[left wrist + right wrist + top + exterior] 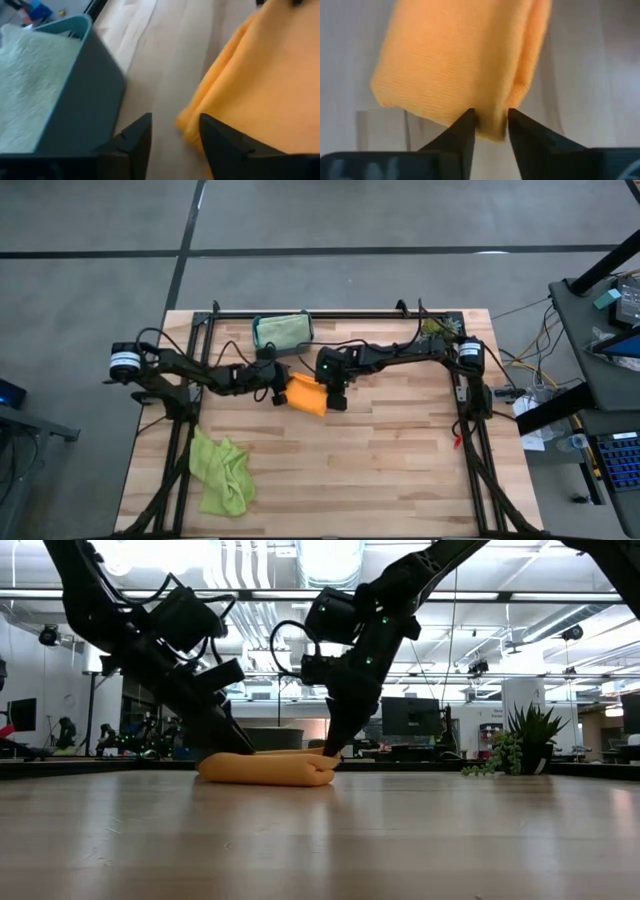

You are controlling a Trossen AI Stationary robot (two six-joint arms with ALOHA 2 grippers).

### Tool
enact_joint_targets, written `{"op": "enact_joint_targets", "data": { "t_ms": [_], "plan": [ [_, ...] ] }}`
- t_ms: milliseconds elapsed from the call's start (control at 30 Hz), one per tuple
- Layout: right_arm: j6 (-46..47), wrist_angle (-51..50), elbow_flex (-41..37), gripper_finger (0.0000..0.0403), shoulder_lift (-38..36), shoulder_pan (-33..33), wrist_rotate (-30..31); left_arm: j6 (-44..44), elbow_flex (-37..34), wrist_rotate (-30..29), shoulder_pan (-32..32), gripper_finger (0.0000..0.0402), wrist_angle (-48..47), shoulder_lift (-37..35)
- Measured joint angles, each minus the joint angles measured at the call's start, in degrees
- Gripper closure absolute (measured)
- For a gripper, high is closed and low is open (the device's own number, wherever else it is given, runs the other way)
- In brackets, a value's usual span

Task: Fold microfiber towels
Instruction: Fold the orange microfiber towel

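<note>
Broad pale butcher-block wooden counter (400, 470), smooth planks, hard and flat, a firm bed for pressing creases. At its back edge, small teal plastic bin (283, 332), rigid walls, holding a folded pale sage green microfiber towel (30, 85) with a nubbly looped pile. Near the front left corner, crumpled lime green microfiber towel (222, 472), limp and rumpled, well apart from both arms, not yet folded. At mid-counter, folded orange microfiber towel (306, 395), a plump rounded rectangle of several layers, fine knit face, soft bulging edges; lying flat in the low view (268, 768). Likely very light, floppy and grippy rather than slick, nothing fragile; apt to sag and spill open if lifted by one layer, so best pinched through the whole stack at a folded edge or corner, both ends supported. Left claw (175, 135) just beside the towel's left edge, near the bin, fingers parted with bare wood showing in the gap, one finger against the cloth's border, nothing held. Right claw (491, 125) at the opposite side, tips down at the towel's edge, fingers narrowly apart with a thick fold of orange cloth between them; seemingly pinching that fold, though grip firmness hard to judge. Far right, small green plant sprig (495, 755), wiry and leafy.
</note>
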Motion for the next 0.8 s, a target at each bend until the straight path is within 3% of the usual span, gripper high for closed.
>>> {"op": "enact_joint_targets", "data": {
  "t_ms": [200,400,567,800],
  "plan": [
    [0.2,-3.2,0.1,0.0256,-1.5,-1.2,3.0,3.8,0.1,-0.8,0.0,0.0217,-3.5,-4.0],
    [1.2,-4.5,0.1,0.0251,-3.4,-1.3,3.1,4.1,0.0,1.0,-0.1,0.0215,-8.1,-11.7],
    [1.7,-3.3,0.1,0.028,-5.2,-0.3,4.8,2.0,-1.1,13.9,-0.3,0.0215,-9.5,-16.5],
    [2.1,14.7,-3.6,0.0366,-5.8,2.9,4.7,-5.5,-1.7,15.5,-0.7,0.0253,-4.4,-13.7]
  ]
}}
